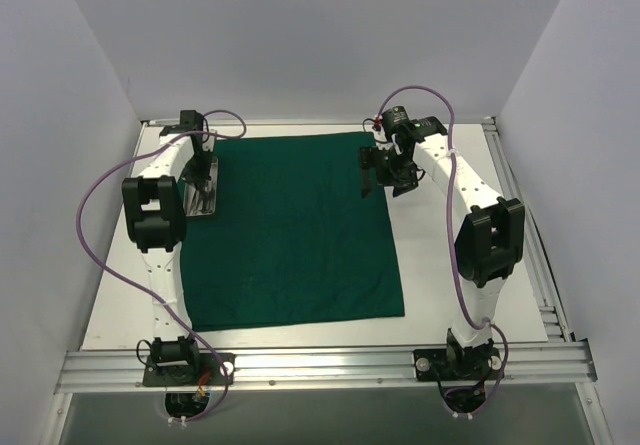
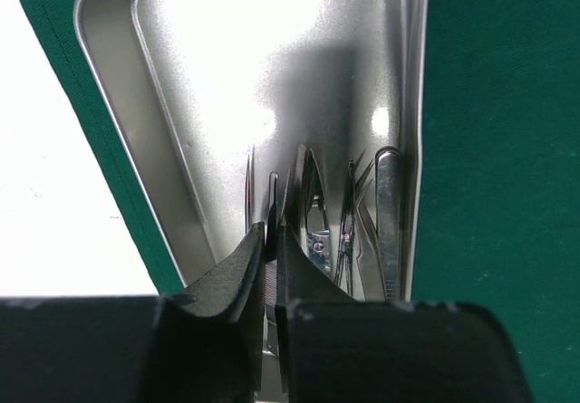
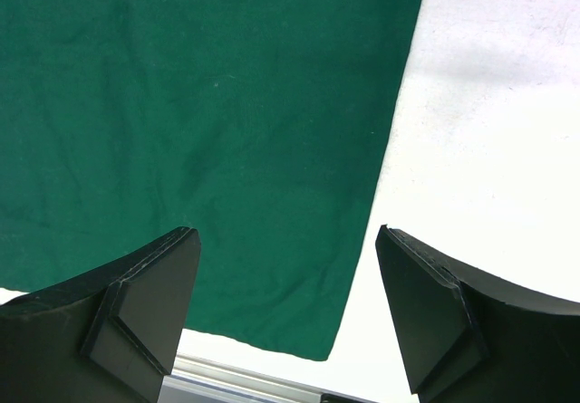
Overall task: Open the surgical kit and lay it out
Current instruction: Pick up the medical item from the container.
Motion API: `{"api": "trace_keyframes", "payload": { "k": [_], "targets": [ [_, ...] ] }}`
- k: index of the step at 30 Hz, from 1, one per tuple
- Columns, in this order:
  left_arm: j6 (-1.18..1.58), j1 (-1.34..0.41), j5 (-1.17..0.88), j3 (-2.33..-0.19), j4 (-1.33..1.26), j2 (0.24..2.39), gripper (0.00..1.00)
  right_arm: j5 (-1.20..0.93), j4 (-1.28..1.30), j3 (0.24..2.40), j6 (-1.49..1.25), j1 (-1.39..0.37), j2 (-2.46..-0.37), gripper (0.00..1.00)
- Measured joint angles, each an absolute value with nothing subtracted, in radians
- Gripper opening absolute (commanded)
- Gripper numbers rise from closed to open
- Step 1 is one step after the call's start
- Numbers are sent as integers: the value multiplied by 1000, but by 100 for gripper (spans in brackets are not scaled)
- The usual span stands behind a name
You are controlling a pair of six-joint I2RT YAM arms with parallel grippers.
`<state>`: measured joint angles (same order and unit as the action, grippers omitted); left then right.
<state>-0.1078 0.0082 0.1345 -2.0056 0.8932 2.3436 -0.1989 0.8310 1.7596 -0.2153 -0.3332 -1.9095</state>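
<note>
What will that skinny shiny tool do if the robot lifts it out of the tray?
It probably stays stiff: the skinny tool looks like bare steel. It may slip or swivel, since the left gripper pinches only a thin polished edge. It could clink against the other tools in the tray.

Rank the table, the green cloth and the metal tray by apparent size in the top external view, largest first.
1. the table
2. the green cloth
3. the metal tray, clearly smallest, though the left arm partly covers it

Dark green cloth flat on white table
</note>
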Motion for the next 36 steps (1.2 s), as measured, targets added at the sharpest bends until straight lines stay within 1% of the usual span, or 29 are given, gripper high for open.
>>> {"api": "trace_keyframes", "payload": {
  "k": [9, 15, 24, 29, 36],
  "targets": [
    [-93, 9, 158, -2006, 895, 2323, 2, -200, 831, 1760, -216, -333, -1909, 81],
    [-79, 20, 152, -2006, 899, 2273, 2, -202, 830, 1760, -216, -334, -1909, 81],
    [46, 51, 59, -1982, 895, 2145, 2, -212, 830, 1764, -216, -336, -1909, 81],
    [183, 73, -31, -1892, 861, 2028, 2, -213, 824, 1786, -224, -356, -1909, 81],
    [475, 46, -199, -1570, 724, 1789, 2, -218, 804, 1819, -237, -461, -1906, 81]
  ]
}}
